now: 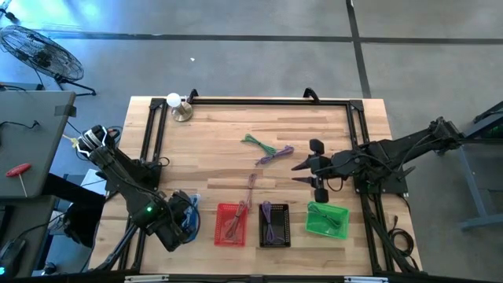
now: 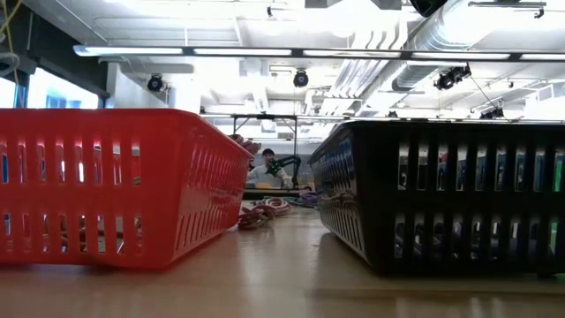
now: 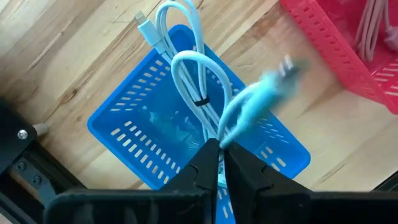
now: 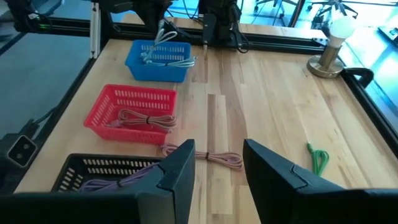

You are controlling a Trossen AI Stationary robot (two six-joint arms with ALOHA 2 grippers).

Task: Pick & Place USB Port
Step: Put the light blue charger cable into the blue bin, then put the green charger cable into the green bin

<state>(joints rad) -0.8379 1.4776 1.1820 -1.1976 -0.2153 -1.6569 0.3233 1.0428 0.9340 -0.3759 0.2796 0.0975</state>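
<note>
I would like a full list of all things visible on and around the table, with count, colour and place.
Plastic slotted baskets: four, in a row at the near edge: blue, red, black, green.
Light blue USB cable: one, pinched over the blue basket.
Pink cable: one, loose beside the red basket; another lies coiled inside it.
Purple cable: one, mid-table; another in the black basket.
Green cable: one, mid-table; another in the green basket.
Bulb on brass base: one, far corner.
Floor fan: one, beyond the table.
Left gripper: shut on the cable.
Right gripper: open, over mid-table.
</note>
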